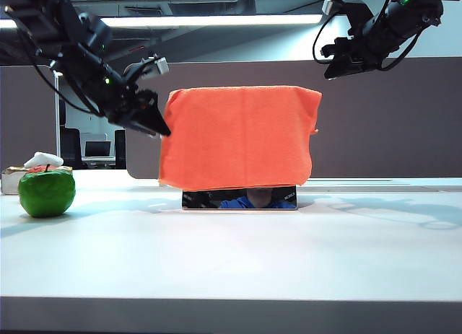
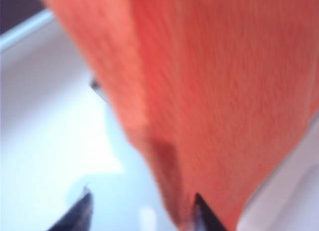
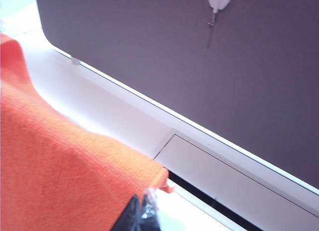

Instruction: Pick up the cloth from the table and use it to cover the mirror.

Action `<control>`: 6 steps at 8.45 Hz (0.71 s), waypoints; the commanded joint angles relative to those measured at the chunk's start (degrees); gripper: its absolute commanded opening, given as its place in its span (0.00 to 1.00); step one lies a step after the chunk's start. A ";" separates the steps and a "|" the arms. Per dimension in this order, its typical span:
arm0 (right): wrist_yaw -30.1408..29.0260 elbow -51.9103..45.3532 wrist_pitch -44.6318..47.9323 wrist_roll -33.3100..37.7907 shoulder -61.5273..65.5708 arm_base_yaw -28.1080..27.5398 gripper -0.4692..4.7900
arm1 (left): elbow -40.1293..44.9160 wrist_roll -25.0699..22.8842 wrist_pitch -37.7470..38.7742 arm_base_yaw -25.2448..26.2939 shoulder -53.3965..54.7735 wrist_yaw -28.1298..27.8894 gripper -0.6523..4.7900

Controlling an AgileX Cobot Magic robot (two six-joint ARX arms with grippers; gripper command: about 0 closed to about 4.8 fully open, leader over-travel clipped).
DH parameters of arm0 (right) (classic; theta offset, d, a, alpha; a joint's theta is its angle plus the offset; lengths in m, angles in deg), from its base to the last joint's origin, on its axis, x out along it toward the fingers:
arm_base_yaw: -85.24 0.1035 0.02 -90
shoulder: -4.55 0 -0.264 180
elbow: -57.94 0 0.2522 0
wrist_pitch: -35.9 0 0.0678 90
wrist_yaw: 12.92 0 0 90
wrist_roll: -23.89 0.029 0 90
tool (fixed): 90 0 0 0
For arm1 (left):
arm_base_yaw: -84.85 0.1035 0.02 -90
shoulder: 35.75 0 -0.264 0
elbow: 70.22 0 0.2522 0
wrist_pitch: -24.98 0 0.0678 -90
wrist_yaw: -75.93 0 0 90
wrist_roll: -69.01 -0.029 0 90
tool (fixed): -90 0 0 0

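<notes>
From the exterior view I see the cloth (image 1: 240, 137) draped over the mirror (image 1: 239, 198) at centre frame, with only a low strip of dark glass showing beneath its hem on the table (image 1: 231, 262). My left gripper (image 1: 148, 116) hangs at the cloth's left edge, mid-left of frame, and my right gripper (image 1: 343, 63) is raised at upper right, well clear of the cloth. A green apple (image 1: 46, 192) sits far left, out of the way. In the left wrist view the cloth (image 2: 209, 101) fills the right of the frame and the left gripper (image 2: 142, 213) shows both tips at the bottom edge, spread apart; one tip sits right against the cloth's edge, so I judge it released, not pinching. I would back this arm straight away from the fabric so it cannot snag and drag the drape. In the right wrist view the cloth (image 3: 65, 171) lies lower left before the grey partition (image 3: 199, 66); the right gripper (image 3: 141, 213) is clenched on nothing.
</notes>
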 commanded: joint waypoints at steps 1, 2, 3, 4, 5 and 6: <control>-8.07 0.24 8.61 -0.13 -0.35 1.16 0.09 | -0.66 6.19 -17.79 0.04 -5.62 2.34 0.64; -8.83 0.24 9.94 -0.13 -0.31 1.51 0.09 | -0.66 6.19 -21.38 -0.04 -5.60 5.70 0.63; -8.85 0.24 10.40 -0.11 -0.24 1.88 0.09 | -0.63 6.19 -25.24 -0.76 -5.49 6.36 0.52; -8.85 0.24 10.34 -0.13 -0.22 2.14 0.09 | -0.63 6.16 -25.70 -0.81 -5.46 6.29 0.48; -8.90 0.24 10.32 0.13 -0.24 2.54 0.09 | -0.63 7.17 -26.08 -0.85 -5.16 6.25 0.37; -8.92 0.24 10.27 0.39 -0.24 2.56 0.09 | -0.63 8.94 -26.38 -0.85 -5.16 6.21 0.19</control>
